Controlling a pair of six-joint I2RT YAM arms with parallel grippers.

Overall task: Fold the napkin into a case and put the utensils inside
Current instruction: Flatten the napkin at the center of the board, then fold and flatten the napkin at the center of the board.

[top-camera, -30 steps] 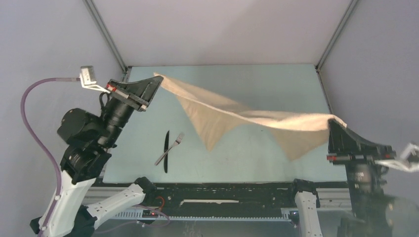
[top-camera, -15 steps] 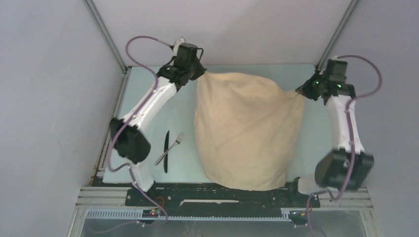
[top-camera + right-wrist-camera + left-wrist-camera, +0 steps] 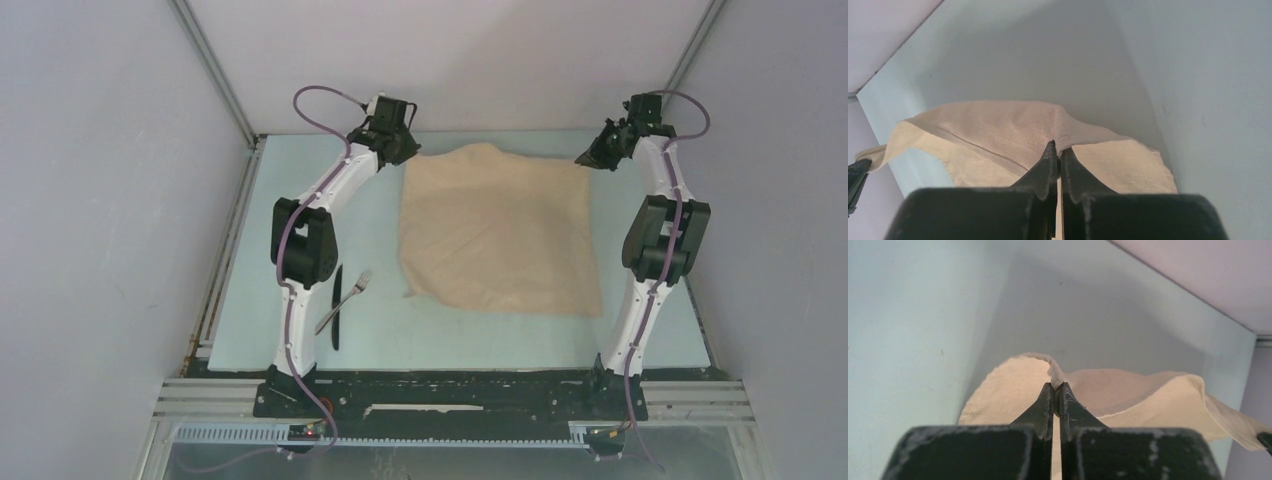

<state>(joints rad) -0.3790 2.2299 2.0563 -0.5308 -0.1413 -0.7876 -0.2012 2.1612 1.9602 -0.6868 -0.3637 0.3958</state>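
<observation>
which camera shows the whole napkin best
Top external: the napkin hangs spread between the grippers, nearly its whole outline visible. The left wrist view shows the corner pinched in the left gripper and the far edge running to the other corner; the right wrist view the corner in the right gripper and the same edge from the other end.

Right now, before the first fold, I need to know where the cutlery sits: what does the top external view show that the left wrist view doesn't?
Only the top external view: the whole napkin held up between the grippers, with the fork lying across the knife to its left, apart from the cloth. Only the left wrist view: close up, the left gripper shut on a pinched bit of hem at the napkin's corner. Both: the napkin's far edge and the pale table.
</observation>
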